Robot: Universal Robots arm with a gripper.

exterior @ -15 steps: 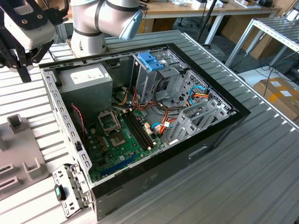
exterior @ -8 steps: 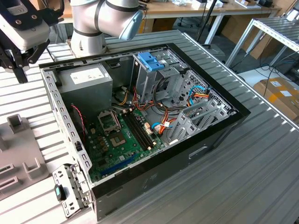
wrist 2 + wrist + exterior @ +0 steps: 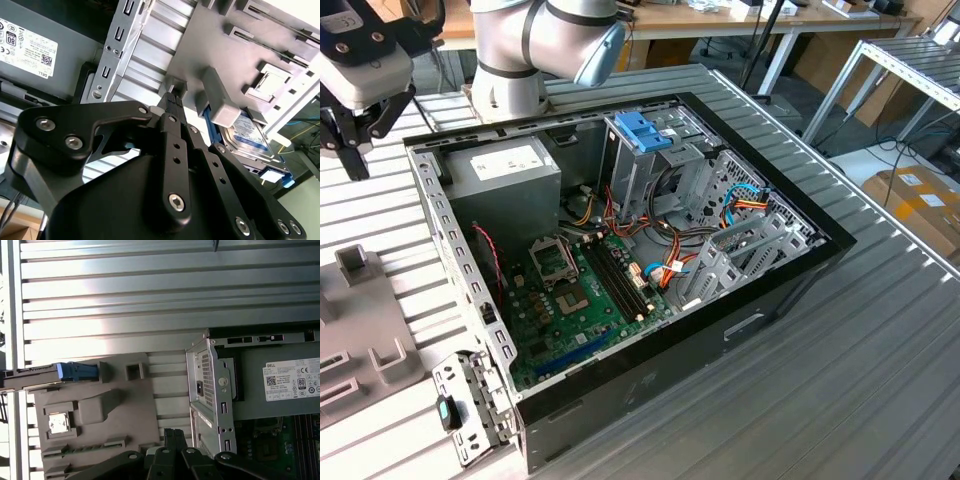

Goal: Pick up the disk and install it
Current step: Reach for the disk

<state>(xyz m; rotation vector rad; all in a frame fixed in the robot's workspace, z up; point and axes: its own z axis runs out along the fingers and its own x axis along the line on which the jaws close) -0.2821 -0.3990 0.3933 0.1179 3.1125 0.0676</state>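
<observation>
So the landmark here is the open computer case [image 3: 650, 370], lying on its side on the slatted table [image 3: 840, 380] with the panel off. I'd guess that's so everything inside can be reached straight from above, including the drive cage [image 3: 642, 135] with the blue plastic top at the far side of the case.

The disk [image 3: 75, 371] isn't in the case yet. It sits outside it, parked in a grey fixture tray [image 3: 125, 405] that lies on the table right beside the case wall nearest the power supply [image 3: 505, 170]. In the first wrist view the disk shows as a thin strip with a blue rail on the end, so it's standing on edge in a slot. That's probably deliberate, as it leaves both flat faces open for a pinch from above. The second wrist view shows its labelled face [image 3: 250, 135] behind one of the tray's grey blocks.

The gripper [image 3: 356, 165] hangs in the air outside the case, off the power-supply corner and above the tray area. Its fingertips [image 3: 169, 434] look pressed together with nothing between them, so it's closed and empty. It's pointing down near the tray but well apart from the disk, so nothing is grabbed and the pickup isn't done.
</observation>
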